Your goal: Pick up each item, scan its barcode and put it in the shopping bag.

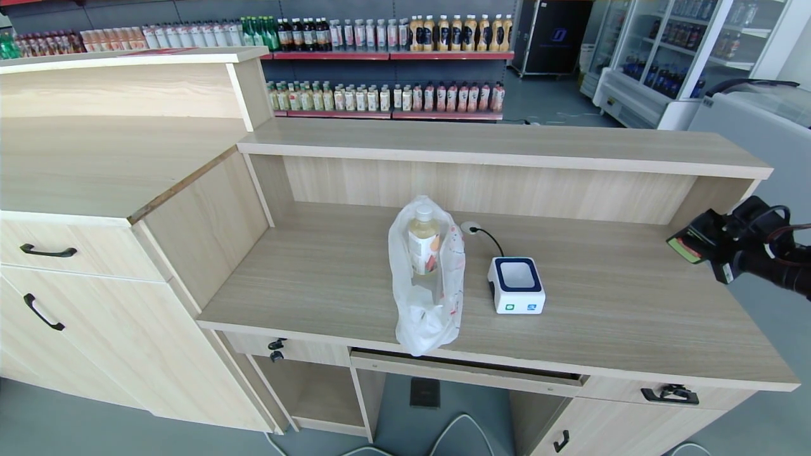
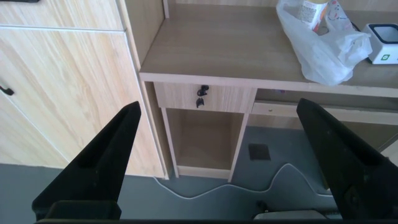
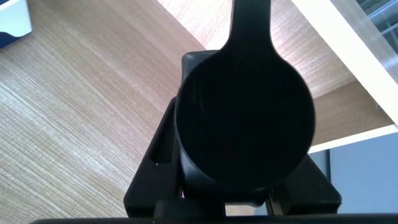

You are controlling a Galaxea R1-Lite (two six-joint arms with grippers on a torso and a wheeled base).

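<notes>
Above counter-top height, before the counter [image 1: 317, 278] front: left gripper [image 2: 219, 109], fingers [image 2: 106, 162] spread wide. At the counter's front edge: white shopping bag [image 1: 426, 310], drink bottle [image 1: 423, 244] upright inside. Just right of it: white barcode scanner [image 1: 516, 285]. Over the right end: right gripper [image 1: 702, 242], clamped on a dark container [image 1: 686, 246]. Far behind: shelves of bottled drinks [image 1: 386, 98].

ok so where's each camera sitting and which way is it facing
head: up on the head, looking forward and down at the counter, bag, scanner; right gripper at the right edge.
left wrist: above counter-top height, in front of the counter, facing its drawer; left gripper open in the foreground.
right wrist: over the counter, facing down; a dark round shape blocks the middle.
shared: head and left wrist both show bag and scanner; right wrist catches a scanner corner.
</notes>
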